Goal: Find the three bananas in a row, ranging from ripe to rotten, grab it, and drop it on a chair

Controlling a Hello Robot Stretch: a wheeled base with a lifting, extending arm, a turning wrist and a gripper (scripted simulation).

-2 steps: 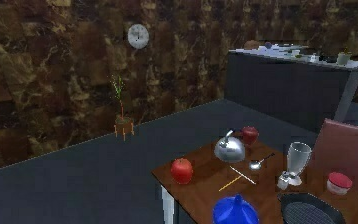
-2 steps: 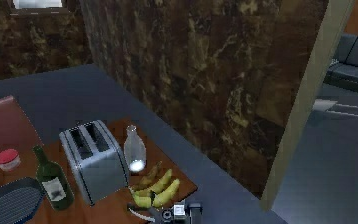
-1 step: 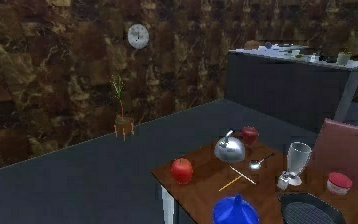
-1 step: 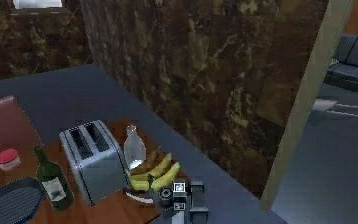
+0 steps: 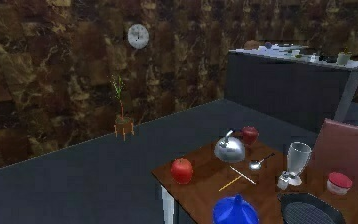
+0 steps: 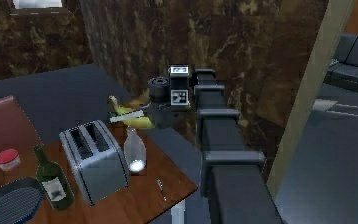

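In the arm side view the dark arm reaches up from the bottom edge. My gripper (image 6: pixel 135 113) sits at its far end, left of the white marker squares. A yellow bunch of bananas (image 6: pixel 120 104) hangs at the fingers, clear of the wooden table (image 6: pixel 157 160) below, so the gripper holds it. A reddish-brown chair (image 5: pixel 347 148) stands at the table's far side in the forward view. The chair (image 6: pixel 1 122) appears again at the arm side view's left edge.
The table (image 5: pixel 202 190) carries two red apples (image 5: pixel 182 170), a metal dome (image 5: pixel 229 148), a goblet (image 5: pixel 299 157), a toaster (image 6: pixel 92 155), a clear bottle (image 6: pixel 135 152), a green bottle (image 6: pixel 53 180) and a dark pan (image 6: pixel 12 205). A counter (image 5: pixel 287 85), potted plant (image 5: pixel 122 108) and sofa (image 6: pixel 352 60) stand farther off.
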